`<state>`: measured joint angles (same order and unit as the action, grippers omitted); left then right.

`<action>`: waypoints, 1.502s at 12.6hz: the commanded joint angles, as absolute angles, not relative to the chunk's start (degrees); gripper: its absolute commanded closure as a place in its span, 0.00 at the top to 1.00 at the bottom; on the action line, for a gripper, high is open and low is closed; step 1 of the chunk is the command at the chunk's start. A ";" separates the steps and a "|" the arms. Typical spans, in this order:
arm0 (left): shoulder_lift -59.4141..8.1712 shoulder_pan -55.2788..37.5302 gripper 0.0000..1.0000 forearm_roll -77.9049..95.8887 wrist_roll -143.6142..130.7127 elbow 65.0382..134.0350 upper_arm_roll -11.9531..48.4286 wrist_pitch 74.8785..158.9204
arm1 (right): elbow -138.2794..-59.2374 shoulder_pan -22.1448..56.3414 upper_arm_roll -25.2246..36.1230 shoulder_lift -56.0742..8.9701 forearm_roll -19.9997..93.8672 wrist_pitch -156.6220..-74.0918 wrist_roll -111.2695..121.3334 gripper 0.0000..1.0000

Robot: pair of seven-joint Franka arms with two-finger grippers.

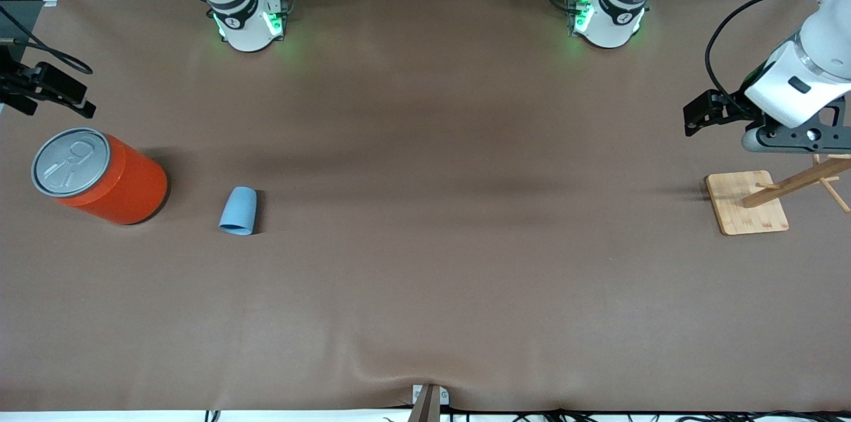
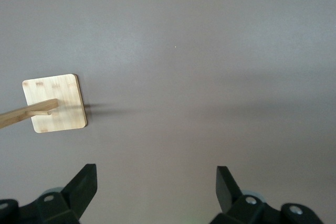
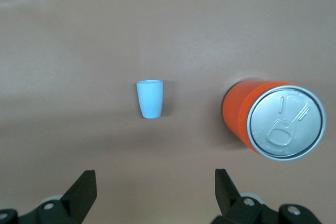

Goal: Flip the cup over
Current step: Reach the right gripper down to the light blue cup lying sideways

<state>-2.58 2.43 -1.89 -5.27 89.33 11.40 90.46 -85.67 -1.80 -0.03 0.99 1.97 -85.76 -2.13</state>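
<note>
Left end effector (image 2: 156,192): you can see its two black fingers (image 2: 84,184) spread wide apart with nothing between them. It hangs in the air at the left arm's end of the tabletop (image 1: 465,242), over bare brown cloth next to the wooden stand. This arm waits.

Right end effector (image 3: 155,192): its black fingers (image 3: 83,187) are also wide apart and hold nothing. It is up in the air at the right arm's end of the tabletop, over the cloth by the orange can. In the front view only a black bit of it shows at the picture's edge (image 1: 40,86).

Cup (image 1: 238,211): look for the small light-blue cup, also in the right wrist view (image 3: 150,98). It lies on its side on the tabletop with its wide mouth pointing sideways. Nothing touches it. It is beside the orange can, a little toward the middle of the tabletop, with a gap between them.

Orange can (image 1: 100,176): this big can stands upright on the tabletop, with its grey pull-tab lid (image 3: 286,123) on top. It is much bigger than the cup.

Wooden stand (image 1: 746,203): a square pale wood base lies flat, well apart from the cup. A wooden stick (image 1: 794,183) with short pegs rises from it.
</note>
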 commanded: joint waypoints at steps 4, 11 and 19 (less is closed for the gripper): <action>-2.64 2.64 1.00 -2.81 -5.63 88.77 11.69 89.82 | -84.29 -2.81 -0.44 0.44 1.14 -84.99 0.18 1.00; -2.72 2.72 1.00 -2.72 -5.19 88.86 11.43 89.91 | -84.38 -2.90 -0.53 -0.35 1.75 -84.99 -0.09 1.00; -2.81 3.16 1.00 -2.72 -5.01 88.94 11.43 90.35 | -84.11 -2.99 -0.35 -11.85 1.58 -85.60 0.18 1.00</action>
<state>-2.62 2.98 -1.89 -5.27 89.37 11.24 90.47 -85.83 -1.96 0.09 -8.30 1.54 -85.84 -0.67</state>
